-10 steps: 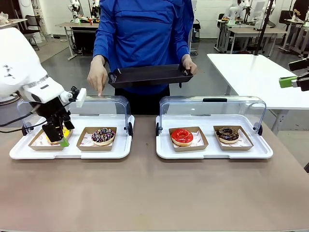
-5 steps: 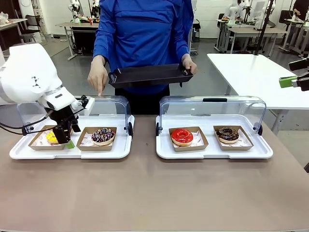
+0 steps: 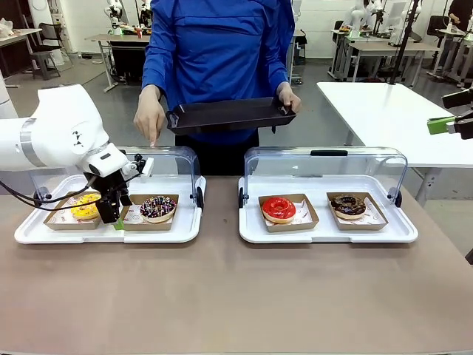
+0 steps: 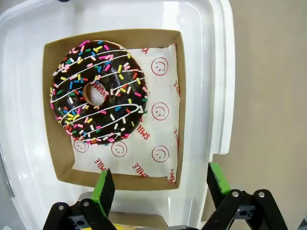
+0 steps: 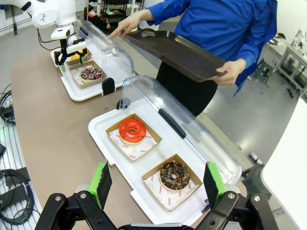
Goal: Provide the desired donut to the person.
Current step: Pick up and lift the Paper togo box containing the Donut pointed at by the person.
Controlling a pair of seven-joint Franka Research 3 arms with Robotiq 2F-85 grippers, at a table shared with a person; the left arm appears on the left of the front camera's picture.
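We see the left gripper (image 3: 114, 215), jaws apart, just left of the sprinkled donut (image 3: 157, 208); the right gripper (image 5: 156, 184) is spread wide too.

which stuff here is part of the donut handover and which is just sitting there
Likely in play: sprinkled donut, open left gripper by it, person's pointing hand, black tray held out.
Idle: yellow donut, red donut, chocolate donut, right gripper.
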